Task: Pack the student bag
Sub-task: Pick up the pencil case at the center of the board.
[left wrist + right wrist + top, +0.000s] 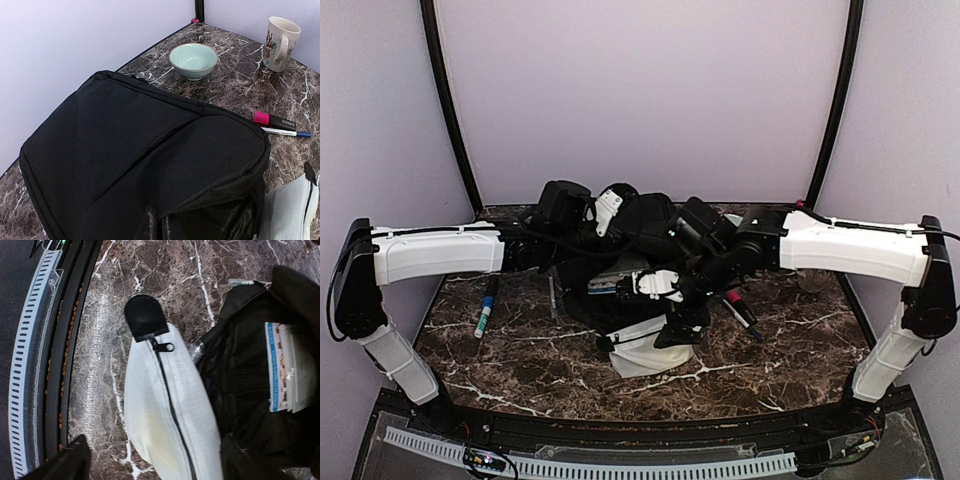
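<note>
Pouch (165,415) lies unpacked beside my student bag (125,150), books (285,367) inside, pens (282,132) outside; right hand (155,462) apart, left hand (602,228) together.

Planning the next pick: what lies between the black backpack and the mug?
A pink-capped marker and a blue-tipped pen lie side by side, close to the backpack, short of the mug; the left wrist view shows it.

Nothing can be read: the book (286,367) in the student bag (240,385), right of frame, bears print too small; the mug (280,42), upper right, only a blurred picture
</note>
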Controlling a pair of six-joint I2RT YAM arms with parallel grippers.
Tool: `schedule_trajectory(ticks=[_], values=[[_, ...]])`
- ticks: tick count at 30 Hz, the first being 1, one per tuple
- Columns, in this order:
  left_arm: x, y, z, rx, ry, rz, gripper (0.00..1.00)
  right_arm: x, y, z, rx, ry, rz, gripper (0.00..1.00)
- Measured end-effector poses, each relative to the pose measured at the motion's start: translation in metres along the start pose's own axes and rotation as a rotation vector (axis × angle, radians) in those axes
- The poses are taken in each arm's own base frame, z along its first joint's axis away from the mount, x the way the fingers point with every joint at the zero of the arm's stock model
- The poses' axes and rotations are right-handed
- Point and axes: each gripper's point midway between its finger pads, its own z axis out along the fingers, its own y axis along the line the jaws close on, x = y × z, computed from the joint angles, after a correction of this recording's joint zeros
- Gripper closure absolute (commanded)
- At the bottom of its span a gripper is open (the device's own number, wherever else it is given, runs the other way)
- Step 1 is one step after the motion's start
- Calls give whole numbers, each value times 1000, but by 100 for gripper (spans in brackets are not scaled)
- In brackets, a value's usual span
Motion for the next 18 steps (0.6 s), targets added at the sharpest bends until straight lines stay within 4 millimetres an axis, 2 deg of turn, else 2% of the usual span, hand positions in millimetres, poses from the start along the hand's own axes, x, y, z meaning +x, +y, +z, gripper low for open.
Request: schedule_trajectory(ticks=[3,8,11,18], values=[[0,0,0,0,1,0,100,-4,-15,-11,24,-20,-4,0],[0,0,0,1,2,0,100,8,-26,-6,31,7,-6,0],[1,0,0,1,2,0,100,14,-30,9,7,38,-13,1],[1,-1,0,4,5,1,100,33,-36,61,-69,134,-17,6]])
